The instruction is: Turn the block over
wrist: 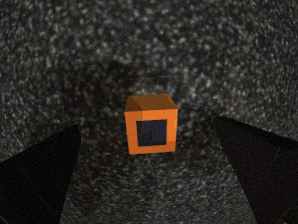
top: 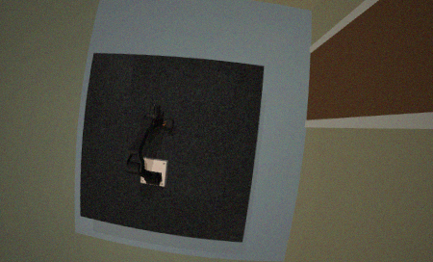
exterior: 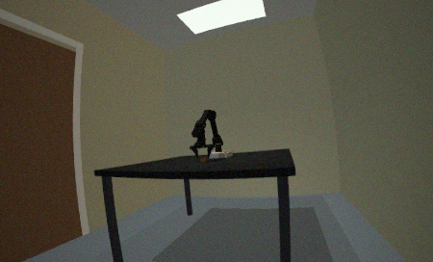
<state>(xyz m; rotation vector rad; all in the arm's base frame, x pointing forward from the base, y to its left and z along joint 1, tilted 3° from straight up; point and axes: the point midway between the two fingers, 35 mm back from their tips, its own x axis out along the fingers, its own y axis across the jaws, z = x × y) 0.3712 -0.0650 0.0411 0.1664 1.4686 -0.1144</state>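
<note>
An orange block [exterior: 203,160] [wrist: 151,149] rests on the black table [top: 216,149] [exterior: 260,161] [wrist: 240,45]. In the wrist view its marked side, with a dark square, faces up toward the camera, and one plain side shows above it. My gripper [exterior: 203,157] [wrist: 149,128] is open and points down over the block. In the wrist view the block lies in the gap between the two fingers, with space on both sides. How far the fingertips are above the table is hard to tell. The block's underside is hidden.
The arm's pale base plate [top: 163,166] [exterior: 220,155] sits on the table close to the block. The arm [top: 142,144] [exterior: 198,127] arches up from it. The table's near edge [exterior: 192,174] runs in front of the block in the exterior view.
</note>
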